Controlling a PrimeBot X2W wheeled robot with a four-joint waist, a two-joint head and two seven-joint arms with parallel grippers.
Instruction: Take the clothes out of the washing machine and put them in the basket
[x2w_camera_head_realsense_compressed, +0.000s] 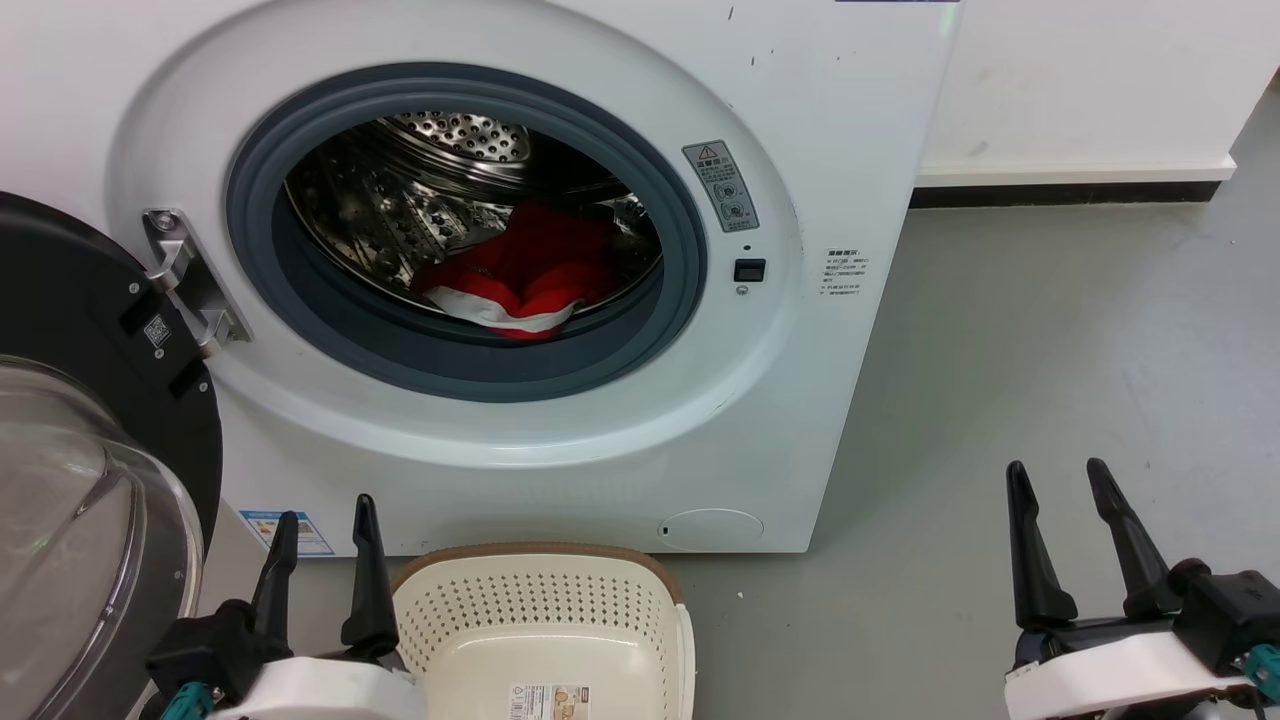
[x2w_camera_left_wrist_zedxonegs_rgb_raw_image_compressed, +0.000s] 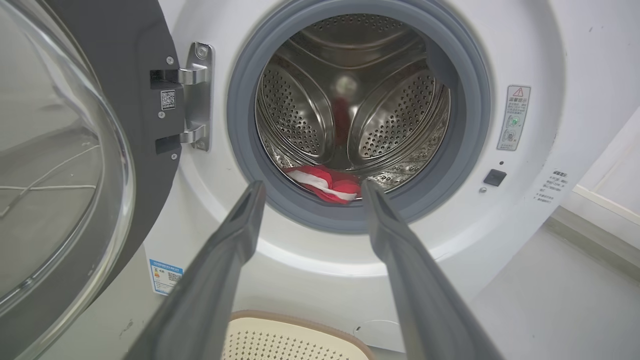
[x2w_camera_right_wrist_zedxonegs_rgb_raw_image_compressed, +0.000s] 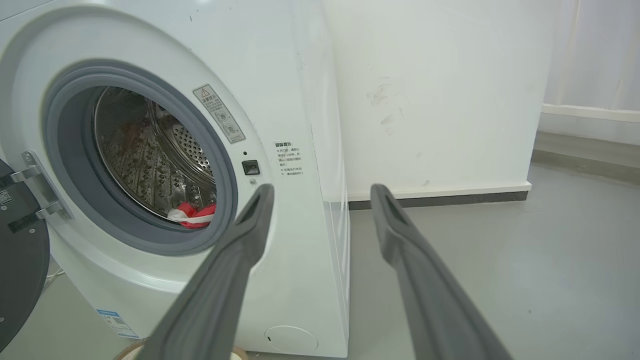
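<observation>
The white washing machine (x2w_camera_head_realsense_compressed: 560, 450) stands with its porthole open. Red clothes (x2w_camera_head_realsense_compressed: 530, 270) with a white panel lie at the bottom front of the steel drum; the clothes (x2w_camera_left_wrist_zedxonegs_rgb_raw_image_compressed: 327, 182) sit just behind the grey gasket, and a bit of the clothes (x2w_camera_right_wrist_zedxonegs_rgb_raw_image_compressed: 195, 215) peeks past the rim. The cream basket (x2w_camera_head_realsense_compressed: 545, 600) sits on the floor right below the porthole. My left gripper (x2w_camera_head_realsense_compressed: 325, 525) is open at the basket's left, well short of the machine. My right gripper (x2w_camera_head_realsense_compressed: 1058, 475) is open over the floor to the machine's right. Both hold nothing.
The black-rimmed glass door (x2w_camera_head_realsense_compressed: 90, 480) is swung open at the far left, close beside my left gripper. Grey floor (x2w_camera_head_realsense_compressed: 1050, 330) stretches to the right of the machine. A white wall with a dark skirting (x2w_camera_head_realsense_compressed: 1070, 190) runs behind.
</observation>
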